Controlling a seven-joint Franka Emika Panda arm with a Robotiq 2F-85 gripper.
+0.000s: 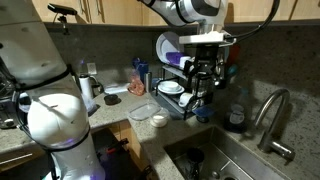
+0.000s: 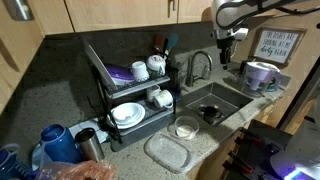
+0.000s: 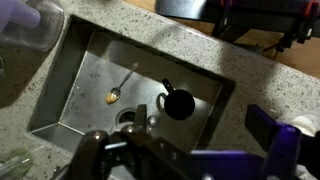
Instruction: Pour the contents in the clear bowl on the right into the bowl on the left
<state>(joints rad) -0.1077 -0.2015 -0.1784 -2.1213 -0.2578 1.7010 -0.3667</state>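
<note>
In an exterior view, the gripper (image 1: 203,84) is hanging high over the bench (image 1: 115,104), well apart from the bowls, and its jaws are standing spread with nothing between them. The small clear bowl (image 1: 160,120) is sitting on the bench near the sink (image 1: 215,155), just beside a larger clear bowl (image 1: 143,112).

In an exterior view from the opposite side, the small clear bowl (image 2: 186,127) is resting between the sink (image 2: 232,97) and the larger clear bowl (image 2: 167,152), and the pale contents (image 2: 186,129) are lying in its bottom. A dish rack (image 2: 128,95) is standing to one side, and the gripper (image 2: 224,50) is hovering over the sink.

In the wrist view, the gripper (image 3: 130,150) is looking down into the sink (image 3: 80,80), where a spoon (image 3: 122,85) and a black cup (image 3: 179,103) are lying.
</note>
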